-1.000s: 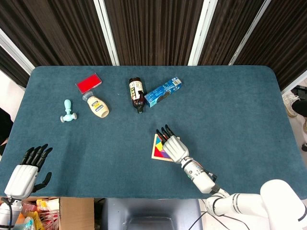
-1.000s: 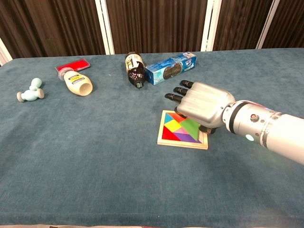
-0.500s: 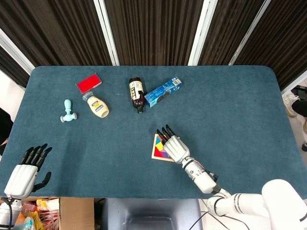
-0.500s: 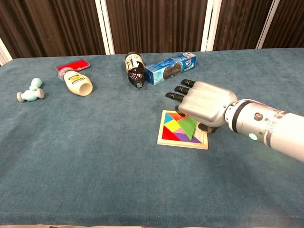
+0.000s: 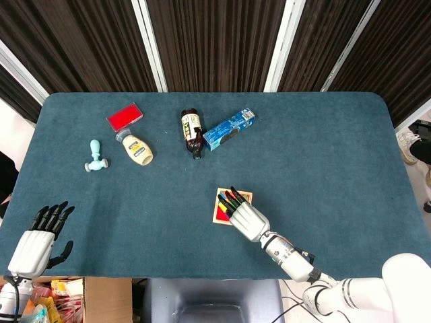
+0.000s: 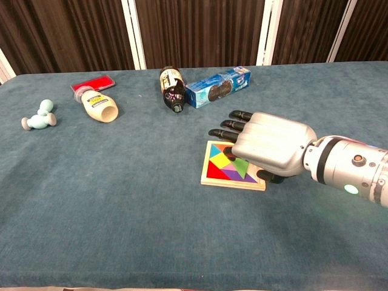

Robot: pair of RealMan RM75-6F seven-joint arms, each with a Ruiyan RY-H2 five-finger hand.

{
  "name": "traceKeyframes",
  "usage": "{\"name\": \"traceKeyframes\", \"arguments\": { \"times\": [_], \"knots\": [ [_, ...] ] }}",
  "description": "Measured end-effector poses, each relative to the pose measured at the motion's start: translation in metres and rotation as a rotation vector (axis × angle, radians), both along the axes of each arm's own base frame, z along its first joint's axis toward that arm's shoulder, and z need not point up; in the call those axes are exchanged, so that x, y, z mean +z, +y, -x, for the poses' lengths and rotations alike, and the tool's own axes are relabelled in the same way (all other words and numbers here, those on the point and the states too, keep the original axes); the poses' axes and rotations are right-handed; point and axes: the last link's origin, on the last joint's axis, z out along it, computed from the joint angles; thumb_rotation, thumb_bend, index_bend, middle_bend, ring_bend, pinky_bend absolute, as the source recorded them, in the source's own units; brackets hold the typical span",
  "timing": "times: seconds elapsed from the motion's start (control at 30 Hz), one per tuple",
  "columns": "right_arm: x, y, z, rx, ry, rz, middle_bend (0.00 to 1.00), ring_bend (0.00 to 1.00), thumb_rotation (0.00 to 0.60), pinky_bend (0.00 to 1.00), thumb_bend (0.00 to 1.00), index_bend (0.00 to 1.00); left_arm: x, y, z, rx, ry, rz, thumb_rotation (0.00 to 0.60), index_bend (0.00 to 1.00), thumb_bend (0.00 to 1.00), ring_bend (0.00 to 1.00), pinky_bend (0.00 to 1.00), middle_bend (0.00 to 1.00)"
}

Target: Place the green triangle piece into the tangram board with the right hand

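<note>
The wooden tangram board (image 6: 233, 183) lies flat on the blue table, right of centre, filled with coloured pieces. The green triangle (image 6: 242, 167) lies tilted on the board's right half, partly covered by my right hand (image 6: 267, 145). That hand hovers palm down over the board's right side with its fingers stretched out toward the far-left, and it holds nothing. In the head view the right hand (image 5: 246, 215) hides most of the board (image 5: 217, 208) and all of the green piece. My left hand (image 5: 37, 237) hovers with its fingers spread at the near-left table edge.
At the back lie a dark bottle (image 6: 174, 90), a blue box (image 6: 218, 86), a cream squeeze bottle (image 6: 97, 104), a red case (image 6: 92, 82) and a teal toy (image 6: 39, 118). A cardboard box (image 5: 67, 296) sits below the near-left edge.
The green triangle is still tilted under my right hand. The right hand drew back toward the near edge. The left hand stayed still.
</note>
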Motion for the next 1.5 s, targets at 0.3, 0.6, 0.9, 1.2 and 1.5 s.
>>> {"name": "traceKeyframes", "arguments": {
  "times": [0.3, 0.6, 0.9, 1.2, 1.5],
  "knots": [
    [-0.004, 0.001, 0.000, -0.016, -0.005, -0.019, 0.00, 0.00, 0.600, 0.00, 0.49, 0.45, 0.002, 0.000, 0.000, -0.003, -0.007, -0.005, 0.600, 0.00, 0.46, 0.00, 0.01, 0.00],
    [-0.001, 0.003, 0.003, -0.041, 0.008, -0.025, 0.00, 0.00, 0.600, 0.00, 0.49, 0.46, 0.004, -0.002, 0.000, -0.004, -0.015, -0.013, 0.600, 0.00, 0.46, 0.00, 0.01, 0.00],
    [0.003, 0.005, 0.011, -0.071, 0.023, -0.021, 0.00, 0.00, 0.600, 0.00, 0.49, 0.46, 0.003, 0.000, 0.001, 0.007, -0.019, 0.000, 0.600, 0.00, 0.46, 0.00, 0.01, 0.00],
    [0.009, 0.007, 0.013, -0.080, -0.001, -0.025, 0.00, 0.00, 0.600, 0.00, 0.49, 0.43, 0.002, 0.000, 0.000, 0.005, -0.016, 0.000, 0.600, 0.00, 0.46, 0.00, 0.01, 0.00],
    [0.022, -0.009, 0.017, -0.108, -0.058, 0.029, 0.00, 0.00, 0.600, 0.00, 0.49, 0.22, 0.001, 0.001, 0.000, 0.007, -0.015, 0.003, 0.600, 0.00, 0.46, 0.00, 0.01, 0.00]
  ]
}}
